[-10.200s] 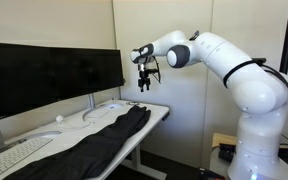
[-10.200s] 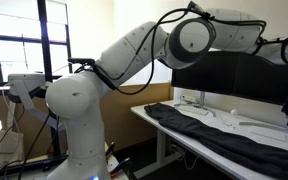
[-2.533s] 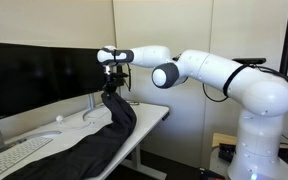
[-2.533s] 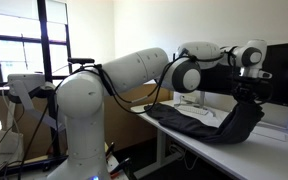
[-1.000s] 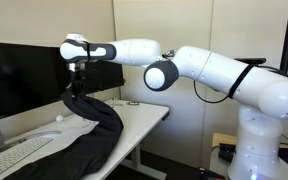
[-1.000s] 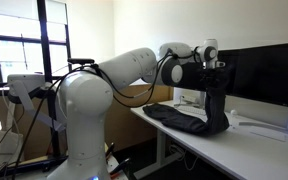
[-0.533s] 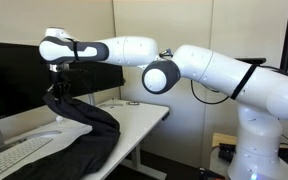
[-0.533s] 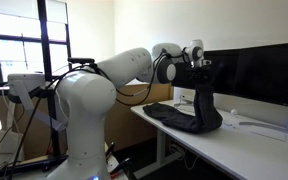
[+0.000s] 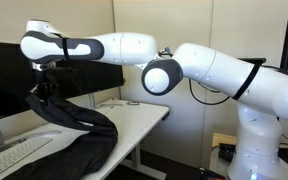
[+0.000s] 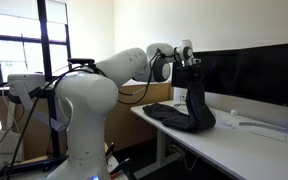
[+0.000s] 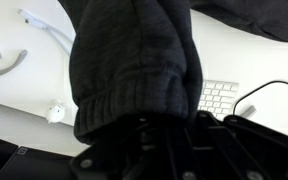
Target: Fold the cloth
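Hem (image 11: 134,108) of cloth (image 11: 129,45), ribbing only in wrist view

White desk (image 9: 142,114) carries a white keyboard (image 9: 14,154) in front of dark monitors (image 9: 4,80); a dark-framed window (image 10: 19,45) shows daylight in an exterior view.

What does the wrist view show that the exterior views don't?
Only the wrist view: the cloth's ribbed hem close up, and a black cable beside the keyboard. Only the exterior views: the white arm, a window. Both: the cloth, one end held up by the shut jaws, over the white desk.
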`<action>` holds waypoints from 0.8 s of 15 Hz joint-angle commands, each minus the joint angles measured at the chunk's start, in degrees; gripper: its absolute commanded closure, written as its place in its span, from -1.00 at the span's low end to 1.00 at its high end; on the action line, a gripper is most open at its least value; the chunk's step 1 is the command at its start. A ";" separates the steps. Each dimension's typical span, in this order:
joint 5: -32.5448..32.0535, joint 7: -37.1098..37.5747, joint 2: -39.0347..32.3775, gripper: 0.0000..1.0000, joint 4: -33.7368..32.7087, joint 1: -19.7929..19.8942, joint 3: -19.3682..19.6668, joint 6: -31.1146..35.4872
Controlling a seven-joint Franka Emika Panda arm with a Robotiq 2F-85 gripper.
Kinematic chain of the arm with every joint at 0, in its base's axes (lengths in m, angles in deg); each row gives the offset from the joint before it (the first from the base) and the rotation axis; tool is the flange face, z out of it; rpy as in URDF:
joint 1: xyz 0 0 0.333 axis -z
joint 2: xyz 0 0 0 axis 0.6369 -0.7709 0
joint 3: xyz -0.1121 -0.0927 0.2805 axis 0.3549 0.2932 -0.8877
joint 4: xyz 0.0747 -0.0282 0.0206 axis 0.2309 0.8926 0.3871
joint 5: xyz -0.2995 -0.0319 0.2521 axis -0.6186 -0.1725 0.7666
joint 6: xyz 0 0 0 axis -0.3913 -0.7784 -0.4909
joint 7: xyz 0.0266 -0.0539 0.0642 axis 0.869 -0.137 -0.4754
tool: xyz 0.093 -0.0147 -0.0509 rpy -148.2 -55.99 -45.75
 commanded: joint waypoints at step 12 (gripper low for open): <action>-1.94 1.97 0.71 0.90 1.04 -3.25 -0.12 0.10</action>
